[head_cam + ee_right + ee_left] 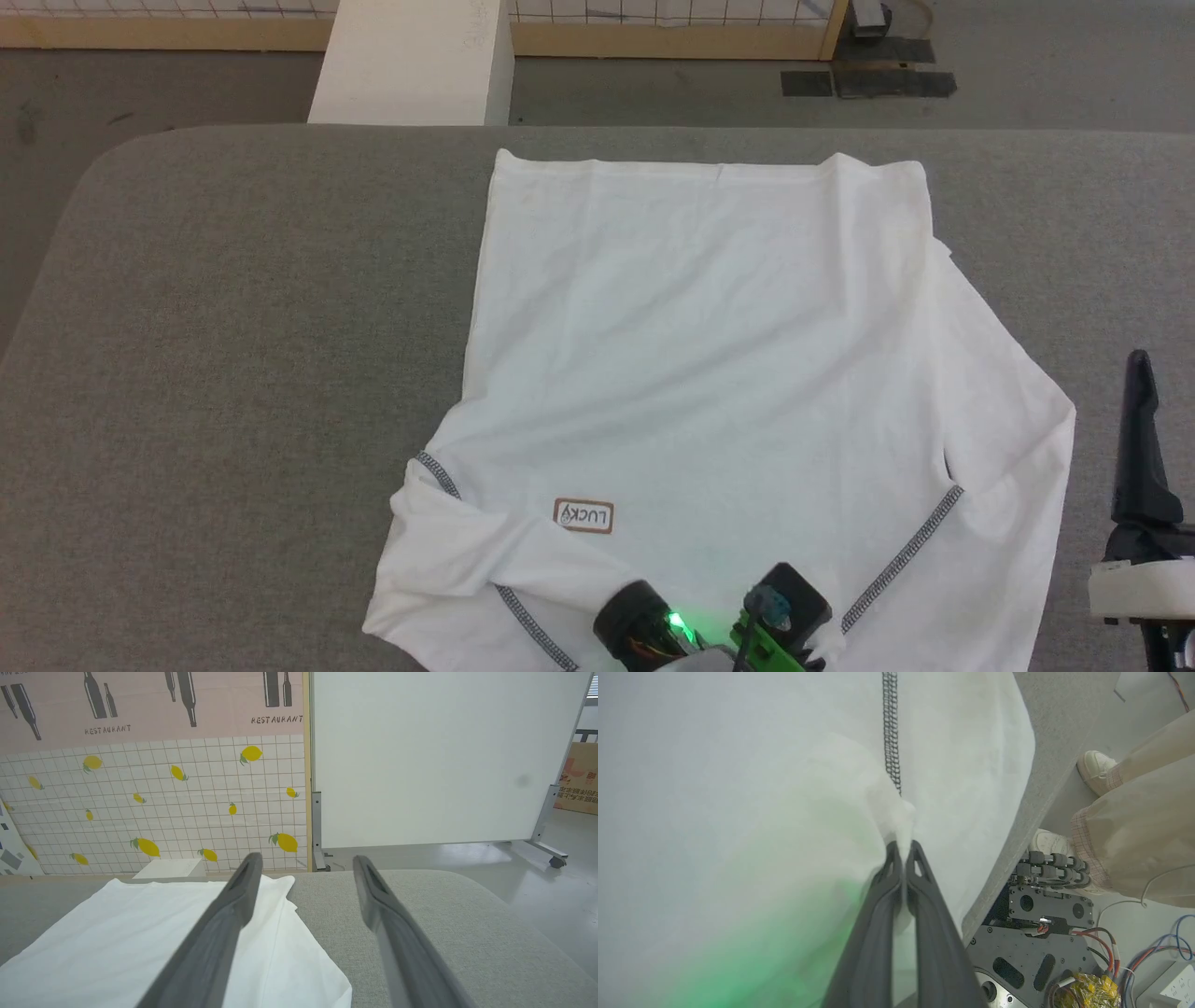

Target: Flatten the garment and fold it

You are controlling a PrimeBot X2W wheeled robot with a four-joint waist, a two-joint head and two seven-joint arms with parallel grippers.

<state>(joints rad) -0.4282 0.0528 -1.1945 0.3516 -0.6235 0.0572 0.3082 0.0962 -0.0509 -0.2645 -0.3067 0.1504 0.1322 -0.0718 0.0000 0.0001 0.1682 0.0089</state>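
left gripper [903, 853] is closest, jaws pressed together on a tuck of the shirt [700, 355] at the end of a grey seam [891, 742]. shirt lies spread on the grey table [233, 373], shoulders toward the robot, patch [583, 515] up. right gripper [306, 863] hangs beside its right sleeve, jaws spread, empty. white box [411, 61] stands beyond the table; a person's legs [1134, 835] stand by its near edge.

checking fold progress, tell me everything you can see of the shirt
The shirt is white soft fabric, spread mostly flat on the grey table, hem far, shoulders near. Grey seams run diagonally at both shoulders; a brown-bordered LUCKY patch sits upside down. The left end effector is shut on a pinch of cloth by a seam.
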